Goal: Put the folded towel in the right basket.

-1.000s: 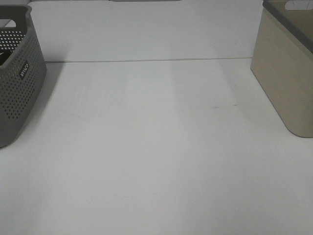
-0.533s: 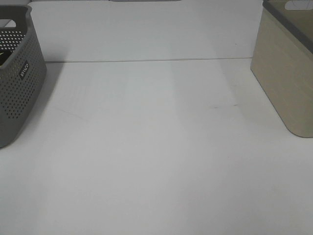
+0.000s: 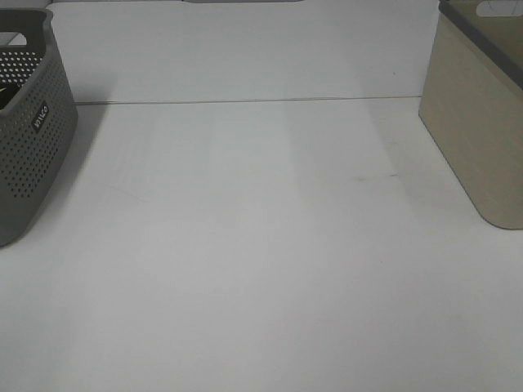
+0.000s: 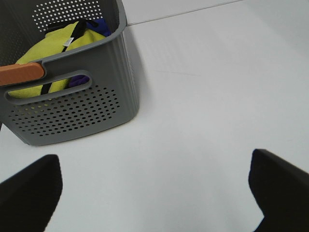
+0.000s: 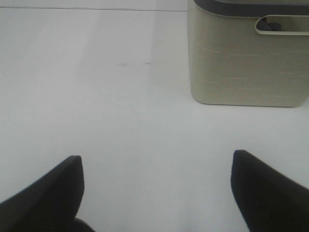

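Note:
A yellow folded cloth with a white tag lies inside the grey perforated basket, next to a blue-purple cloth. That basket stands at the left edge of the exterior view. The beige right basket stands at the far right and shows in the right wrist view. My left gripper is open and empty, a short way in front of the grey basket. My right gripper is open and empty, short of the beige basket. Neither gripper shows in the exterior view.
The white table runs between the two baskets, with a seam line across its far part. An orange-brown bar sits at the grey basket's rim by its handle slot.

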You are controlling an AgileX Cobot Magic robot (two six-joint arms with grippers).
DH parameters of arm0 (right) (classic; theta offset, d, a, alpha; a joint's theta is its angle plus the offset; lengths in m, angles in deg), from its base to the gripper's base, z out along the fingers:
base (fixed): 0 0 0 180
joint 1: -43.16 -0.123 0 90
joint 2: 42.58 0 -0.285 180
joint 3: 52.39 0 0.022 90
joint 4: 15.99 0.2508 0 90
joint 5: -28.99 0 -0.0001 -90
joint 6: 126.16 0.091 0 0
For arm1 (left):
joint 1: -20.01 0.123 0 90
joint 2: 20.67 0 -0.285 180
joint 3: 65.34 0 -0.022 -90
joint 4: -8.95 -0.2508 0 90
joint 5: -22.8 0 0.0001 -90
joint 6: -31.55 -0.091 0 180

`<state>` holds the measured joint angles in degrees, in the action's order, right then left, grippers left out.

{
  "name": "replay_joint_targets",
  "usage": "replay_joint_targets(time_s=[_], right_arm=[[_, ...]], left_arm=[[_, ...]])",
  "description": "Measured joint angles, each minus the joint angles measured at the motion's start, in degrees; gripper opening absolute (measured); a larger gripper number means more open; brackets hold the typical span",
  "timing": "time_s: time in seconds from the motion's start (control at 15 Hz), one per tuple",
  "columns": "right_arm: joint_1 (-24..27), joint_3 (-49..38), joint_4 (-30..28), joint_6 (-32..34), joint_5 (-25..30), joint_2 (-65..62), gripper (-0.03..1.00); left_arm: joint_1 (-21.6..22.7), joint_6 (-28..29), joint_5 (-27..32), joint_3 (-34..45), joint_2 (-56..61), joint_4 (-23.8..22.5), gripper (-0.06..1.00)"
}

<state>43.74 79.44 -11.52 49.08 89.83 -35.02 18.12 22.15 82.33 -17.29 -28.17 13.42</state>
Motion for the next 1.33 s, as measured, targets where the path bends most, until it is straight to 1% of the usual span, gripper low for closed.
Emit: replay_joint_targets(time_s=[1.33], right_arm=[[0.0,0.0,0.0,0.0,0.0,0.0,0.77]], left_arm=[[0.0,0.0,0.0,0.0,0.0,0.0,0.99]])
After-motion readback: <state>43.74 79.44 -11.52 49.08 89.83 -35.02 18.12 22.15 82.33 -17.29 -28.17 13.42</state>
